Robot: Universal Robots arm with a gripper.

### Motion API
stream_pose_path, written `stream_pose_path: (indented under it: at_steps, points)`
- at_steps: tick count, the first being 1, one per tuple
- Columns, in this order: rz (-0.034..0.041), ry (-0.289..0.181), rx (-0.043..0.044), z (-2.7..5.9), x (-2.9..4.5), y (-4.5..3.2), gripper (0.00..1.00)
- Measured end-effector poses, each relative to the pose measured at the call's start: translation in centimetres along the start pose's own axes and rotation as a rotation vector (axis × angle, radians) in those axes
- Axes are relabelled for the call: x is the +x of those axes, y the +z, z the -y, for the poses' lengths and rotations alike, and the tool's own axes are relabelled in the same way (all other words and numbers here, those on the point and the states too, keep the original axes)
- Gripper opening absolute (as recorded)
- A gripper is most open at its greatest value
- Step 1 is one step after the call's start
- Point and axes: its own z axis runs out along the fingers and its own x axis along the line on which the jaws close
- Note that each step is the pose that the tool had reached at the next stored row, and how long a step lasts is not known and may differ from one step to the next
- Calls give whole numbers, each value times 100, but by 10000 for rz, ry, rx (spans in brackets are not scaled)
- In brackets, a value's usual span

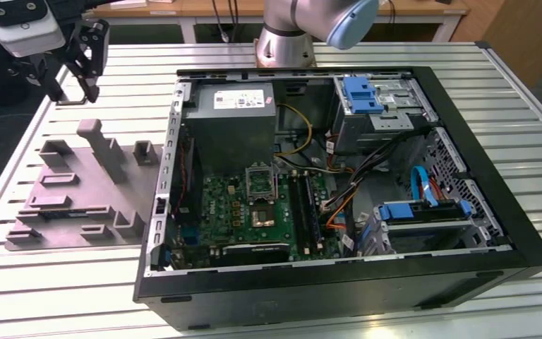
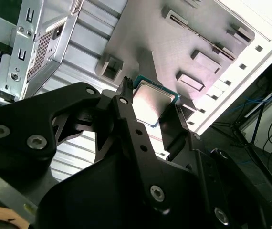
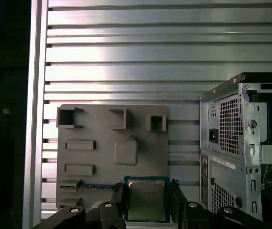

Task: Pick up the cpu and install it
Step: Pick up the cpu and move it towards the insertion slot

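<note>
The cpu (image 3: 146, 199), a small silvery square with a thin green rim, sits flat between the two black fingers of my gripper (image 3: 147, 202), which is shut on its edges. The second wrist view shows the cpu (image 2: 151, 101) the same way, clamped in the gripper (image 2: 150, 113). In the exterior view the gripper (image 1: 75, 74) hangs in the air at the far left, above the table beyond the grey fixture plate (image 1: 82, 191), well away from the open computer case (image 1: 346, 176). The green motherboard (image 1: 252, 212) lies inside the case, with its socket (image 1: 263, 212) near the middle.
The grey fixture plate (image 3: 112, 152) with raised holders lies on the slatted metal table (image 3: 164, 52) beside the case (image 3: 243, 157). The case holds a grey power supply (image 1: 238, 120), blue drive brackets (image 1: 363, 95) and loose cables (image 1: 384, 176). The arm's base (image 1: 285, 42) stands behind it.
</note>
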Motion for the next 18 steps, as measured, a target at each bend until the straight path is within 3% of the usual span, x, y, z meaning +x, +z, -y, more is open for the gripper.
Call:
stream_pose_path:
  at_steps: [18]
  points:
    - [0, -1, 0, -1, -112, -5, 47]
